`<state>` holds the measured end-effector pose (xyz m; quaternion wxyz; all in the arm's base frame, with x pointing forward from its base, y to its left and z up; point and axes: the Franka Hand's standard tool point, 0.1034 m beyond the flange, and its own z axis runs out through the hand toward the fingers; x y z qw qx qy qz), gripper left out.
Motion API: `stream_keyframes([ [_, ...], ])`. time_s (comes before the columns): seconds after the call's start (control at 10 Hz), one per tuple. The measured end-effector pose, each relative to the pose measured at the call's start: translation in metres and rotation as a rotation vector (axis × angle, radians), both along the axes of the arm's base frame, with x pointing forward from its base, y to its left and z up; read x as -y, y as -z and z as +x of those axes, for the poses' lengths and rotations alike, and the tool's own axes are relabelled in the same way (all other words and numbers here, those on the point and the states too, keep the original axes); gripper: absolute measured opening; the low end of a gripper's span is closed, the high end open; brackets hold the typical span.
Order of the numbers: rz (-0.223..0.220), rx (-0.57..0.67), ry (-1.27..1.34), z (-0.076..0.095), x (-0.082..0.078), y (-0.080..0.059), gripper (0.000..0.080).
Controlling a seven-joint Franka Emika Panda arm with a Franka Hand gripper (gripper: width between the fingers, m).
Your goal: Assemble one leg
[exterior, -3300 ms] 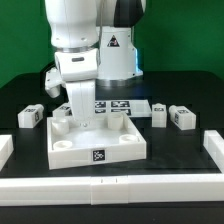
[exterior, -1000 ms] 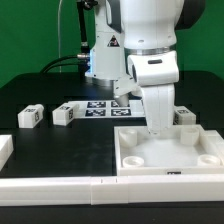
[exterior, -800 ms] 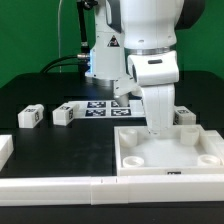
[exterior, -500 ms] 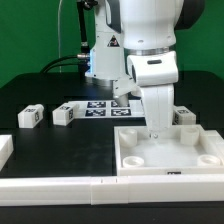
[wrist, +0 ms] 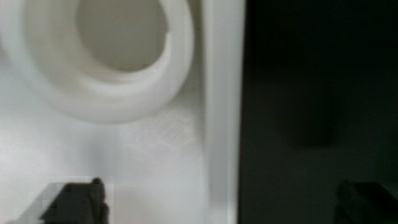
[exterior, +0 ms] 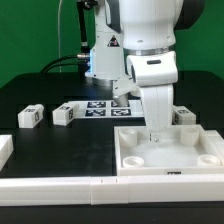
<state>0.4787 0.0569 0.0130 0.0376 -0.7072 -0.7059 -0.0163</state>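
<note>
Border strip (exterior: 60, 183), white, runs along the near edge of the black table (exterior: 70, 145), with a short strip piece (exterior: 5, 150) at the exterior view's left. Directly behind it, toward the exterior view's right, lies the large white panel (exterior: 190, 155) with a raised rim. Gripper (exterior: 155, 132) is lowered at the panel's far rim. The wrist view shows the gripper (wrist: 217, 200) with fingers (wrist: 71, 200) spread wide, one over the panel surface beside a round socket (wrist: 125, 45), the other over bare table; nothing is held. First leg (exterior: 186, 116) sits on the table just beyond the panel's far right corner, near the gripper but apart from it. Second leg (exterior: 64, 113) and third leg (exterior: 30, 116) stand well off at the exterior view's left. The marker board (exterior: 100, 108) lies behind, by the arm's base.
</note>
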Motion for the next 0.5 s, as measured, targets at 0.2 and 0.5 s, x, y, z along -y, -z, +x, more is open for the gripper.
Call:
stream_keyframes([
  [0.2,0.000,0.000,0.001,0.000,0.000,0.000,0.0649],
  [0.5,-0.016,0.015,0.050,-0.010,0.003,-0.020,0.0649],
])
